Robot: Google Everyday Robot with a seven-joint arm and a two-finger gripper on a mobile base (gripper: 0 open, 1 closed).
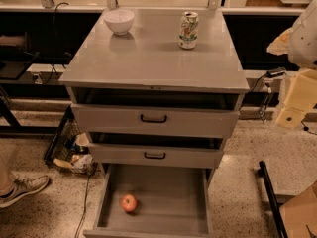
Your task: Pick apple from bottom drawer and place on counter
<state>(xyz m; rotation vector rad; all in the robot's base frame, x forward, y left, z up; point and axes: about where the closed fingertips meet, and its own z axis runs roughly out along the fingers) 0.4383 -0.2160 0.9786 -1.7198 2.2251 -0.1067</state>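
The apple (129,203) is small and red and lies on the floor of the bottom drawer (168,197), near its front left. That drawer is pulled fully open. The counter (153,58) is the grey top of the cabinet. My arm comes in at the right edge, and my gripper (290,114) hangs there beside the cabinet's right side, higher than the counter. It is far to the right of the apple and above it, and holds nothing that I can see.
A white bowl (119,20) stands at the counter's back left and a drink can (188,30) at its back right. The two upper drawers (153,119) stand slightly open. A person's shoe (22,188) and a basket of clutter (69,155) are on the floor at the left. A black frame (270,197) stands at the lower right.
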